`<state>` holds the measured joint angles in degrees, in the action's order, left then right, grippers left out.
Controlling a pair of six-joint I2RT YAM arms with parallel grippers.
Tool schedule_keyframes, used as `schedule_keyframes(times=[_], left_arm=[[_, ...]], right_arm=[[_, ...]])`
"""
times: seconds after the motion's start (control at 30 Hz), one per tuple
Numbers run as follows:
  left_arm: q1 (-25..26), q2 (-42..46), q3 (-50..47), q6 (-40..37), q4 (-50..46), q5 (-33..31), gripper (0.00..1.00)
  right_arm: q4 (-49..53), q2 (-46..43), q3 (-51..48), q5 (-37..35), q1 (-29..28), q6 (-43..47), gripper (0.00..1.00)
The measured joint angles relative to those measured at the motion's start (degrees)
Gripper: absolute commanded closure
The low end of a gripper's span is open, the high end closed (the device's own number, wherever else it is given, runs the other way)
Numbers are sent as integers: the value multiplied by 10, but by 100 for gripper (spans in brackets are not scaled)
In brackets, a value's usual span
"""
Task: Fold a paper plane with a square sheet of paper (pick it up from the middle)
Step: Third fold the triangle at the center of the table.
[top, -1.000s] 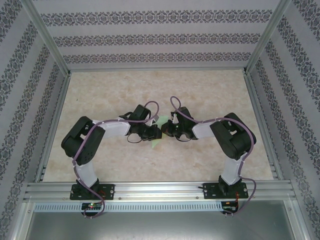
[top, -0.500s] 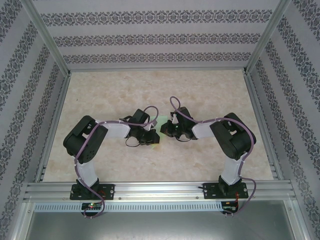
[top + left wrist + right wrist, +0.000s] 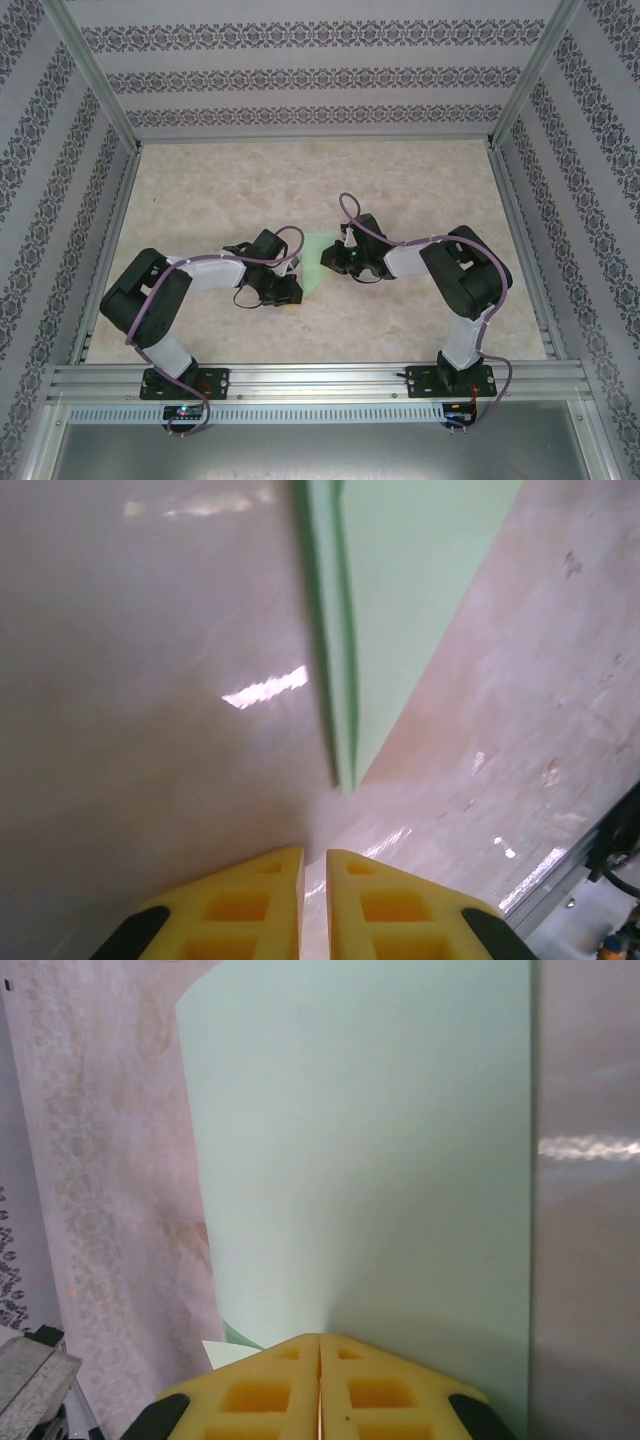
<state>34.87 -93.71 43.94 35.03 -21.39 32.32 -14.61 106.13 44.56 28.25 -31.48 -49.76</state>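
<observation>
**Right pincer presses on the paper; left pincer empty beside it**

The pale green paper [image 3: 317, 250] sits mid-bench, between the two arms, with bare marbled bench [image 3: 420, 190] all round it. The right pincer [image 3: 328, 262] meets its right edge. The left pincer [image 3: 285, 295] lies just off its near-left corner, apart from it. Patterned walls [image 3: 300, 75] close three sides and a metal rail [image 3: 320, 380] runs along the near edge. Nothing lies between the pincers but the paper itself.

From the right wrist, the yellow fingers of the right pincer [image 3: 319, 1338] are pressed together on top of the paper [image 3: 370, 1160], which rises broad and smooth ahead of them. A small green corner pokes out under the left finger.

From the left wrist, the left pincer [image 3: 314, 855] is narrowed to a thin slit with nothing in it. Ahead, the paper [image 3: 420, 600] tapers to a point just short of the fingertips, with a folded ridge along its left side. The top view hides both that ridge and the right fingertips under the wrists.
</observation>
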Motion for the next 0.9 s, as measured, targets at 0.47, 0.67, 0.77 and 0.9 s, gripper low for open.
schedule_keyframes(times=[0.47,0.67,0.77,0.9], left_arm=[[-3,0,133,15,11,-71,85],[-3,-63,138,17,22,-78,84],[-3,-75,138,17,22,-84,85],[-3,-87,138,16,22,-92,85]], right_arm=[[86,-59,13,-15,1,10,84],[142,-129,16,-56,12,28,78],[154,-152,6,-72,20,34,73],[167,-158,-13,-81,24,34,70]])
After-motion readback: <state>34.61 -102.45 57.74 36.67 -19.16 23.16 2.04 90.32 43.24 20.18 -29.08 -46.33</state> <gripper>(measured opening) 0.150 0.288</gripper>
